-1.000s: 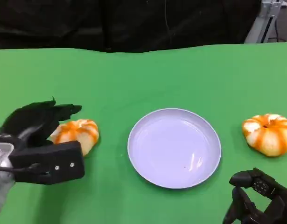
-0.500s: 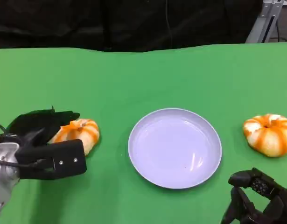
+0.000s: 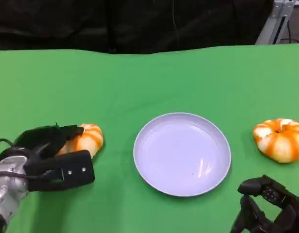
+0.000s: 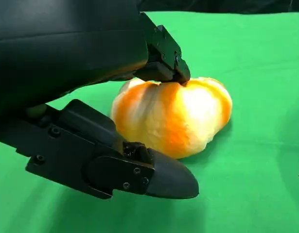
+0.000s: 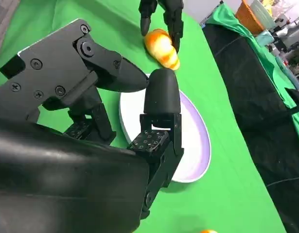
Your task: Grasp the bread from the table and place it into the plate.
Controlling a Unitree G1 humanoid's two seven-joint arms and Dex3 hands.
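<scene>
An orange-and-white bread (image 3: 88,138) (image 4: 178,116) lies on the green table left of the pale plate (image 3: 154,174) (image 5: 200,136). My left hand (image 3: 47,154) (image 4: 66,73) is spread over it: the upper fingers (image 4: 164,63) touch its top and the thumb (image 4: 139,170) lies low beside it, a little apart. The bread still rests on the cloth. The right wrist view shows this bread (image 5: 161,48) far off under the left hand's fingers (image 5: 164,14). My right hand (image 3: 268,208) (image 5: 91,145) hangs at the front right, fingers closed together, holding nothing.
A second orange-and-white bread (image 3: 280,140) sits at the right edge of the table, beyond my right hand. The plate has nothing on it. Green cloth (image 3: 149,82) stretches back to a dark curtain, with a metal stand (image 3: 278,19) at the far right.
My left hand has come down and slightly forward, so its fingers now lie on top of the bread. The bread, plate and right hand have stayed in place.
</scene>
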